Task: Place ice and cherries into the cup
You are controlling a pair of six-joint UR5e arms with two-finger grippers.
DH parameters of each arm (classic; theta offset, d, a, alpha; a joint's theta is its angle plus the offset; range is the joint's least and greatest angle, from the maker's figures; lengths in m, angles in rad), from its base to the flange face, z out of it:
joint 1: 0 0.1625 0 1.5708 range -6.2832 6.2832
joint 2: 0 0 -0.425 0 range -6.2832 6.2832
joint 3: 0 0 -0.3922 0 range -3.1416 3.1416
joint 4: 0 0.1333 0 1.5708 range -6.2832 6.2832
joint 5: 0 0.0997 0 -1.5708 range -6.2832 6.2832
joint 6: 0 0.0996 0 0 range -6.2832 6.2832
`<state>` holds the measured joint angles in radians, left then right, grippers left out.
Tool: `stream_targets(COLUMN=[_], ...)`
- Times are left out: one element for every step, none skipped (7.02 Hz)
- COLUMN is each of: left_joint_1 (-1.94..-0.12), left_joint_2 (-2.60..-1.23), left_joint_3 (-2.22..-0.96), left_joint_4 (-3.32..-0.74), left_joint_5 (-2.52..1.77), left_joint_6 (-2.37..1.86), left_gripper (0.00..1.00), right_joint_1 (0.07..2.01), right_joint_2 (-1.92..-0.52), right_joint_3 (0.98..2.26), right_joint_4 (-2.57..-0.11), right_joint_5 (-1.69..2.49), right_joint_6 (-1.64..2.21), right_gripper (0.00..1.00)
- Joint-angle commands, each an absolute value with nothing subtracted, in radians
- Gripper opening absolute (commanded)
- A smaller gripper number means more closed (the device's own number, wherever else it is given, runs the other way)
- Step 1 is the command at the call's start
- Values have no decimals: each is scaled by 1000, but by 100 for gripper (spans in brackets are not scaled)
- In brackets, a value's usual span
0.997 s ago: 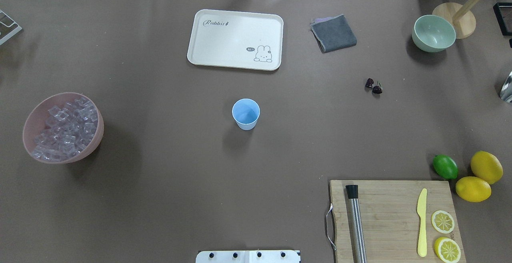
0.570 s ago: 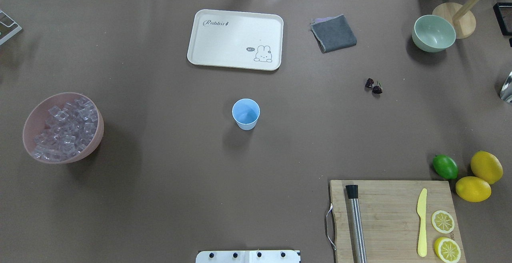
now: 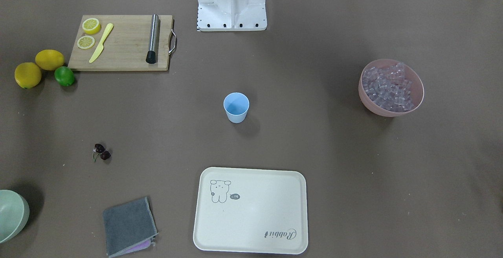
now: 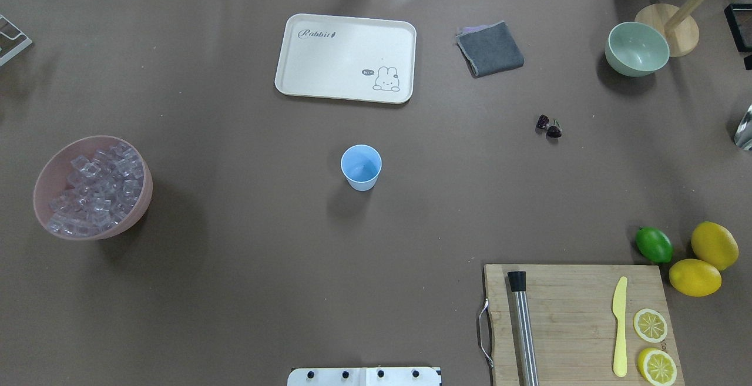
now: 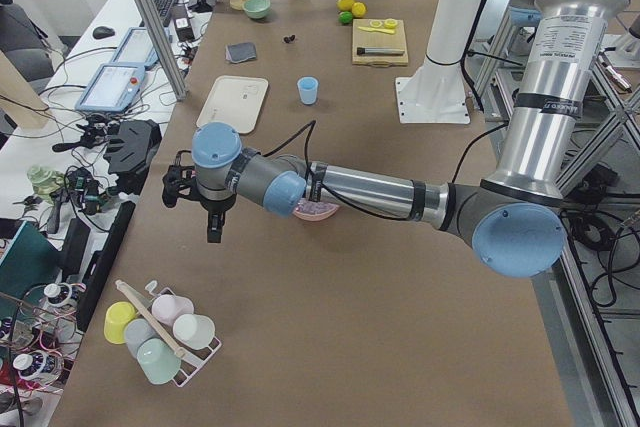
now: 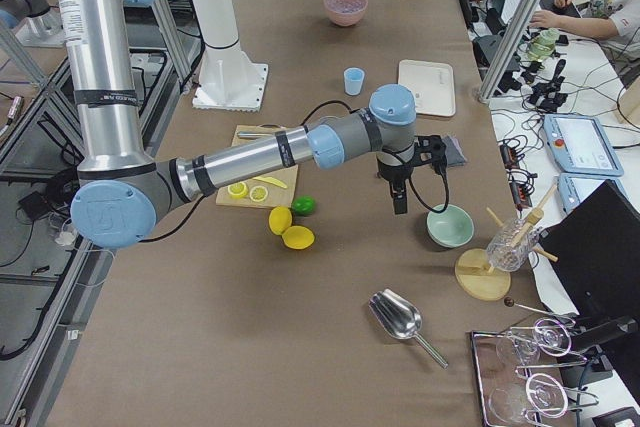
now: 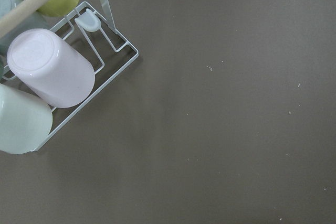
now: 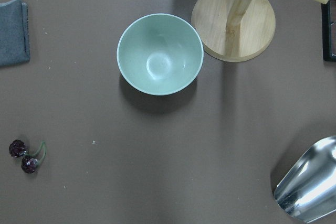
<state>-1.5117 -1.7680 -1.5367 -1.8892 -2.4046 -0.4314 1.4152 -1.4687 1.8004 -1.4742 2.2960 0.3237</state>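
Observation:
The light blue cup (image 4: pixel 361 167) stands upright and empty at the table's middle, also in the front view (image 3: pixel 236 107). The ice (image 4: pixel 97 189) fills a pink bowl (image 4: pixel 134 220) at the left. The cherries (image 4: pixel 549 126) lie on the table at the right, and at the lower left of the right wrist view (image 8: pixel 23 156). My left gripper (image 5: pixel 213 219) hangs beyond the pink bowl at the table's left end. My right gripper (image 6: pixel 400 195) hangs near the green bowl. Neither shows in the overhead view; I cannot tell whether they are open or shut.
A cream tray (image 4: pixel 345 57), grey cloth (image 4: pixel 489 48) and pale green bowl (image 4: pixel 637 49) lie along the far side. A cutting board (image 4: pixel 576 315) with knife, muddler and lemon slices, a lime and lemons sit near right. A metal scoop (image 8: pixel 307 187) and cup rack (image 7: pixel 52 77) flank the ends.

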Motion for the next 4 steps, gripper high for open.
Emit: stream_targets(left_joint_1=[-1456, -1416, -1346, -1263], left_joint_2=[-1737, -1729, -1706, -1672], left_joint_3=[-1598, -1670, -1737, -1811], left_joint_4=[-1927, -1927, -1928, -1939], left_joint_5=[-2405, -2401, -2399, -2398], left_joint_6=[-436, -433, -431, -430], left_gripper=[97, 97, 97, 97], right_joint_1=[1402, 1402, 1402, 1404], right_joint_2=[-1456, -1459, -1457, -1456], right_joint_3=[1802, 1805, 1801, 1798], right_joint_4=[-1474, -1474, -1474, -1474], right_joint_5=[2296, 2301, 2293, 2293], right_joint_6=[331, 333, 333, 333], right_gripper=[100, 100, 100, 100])
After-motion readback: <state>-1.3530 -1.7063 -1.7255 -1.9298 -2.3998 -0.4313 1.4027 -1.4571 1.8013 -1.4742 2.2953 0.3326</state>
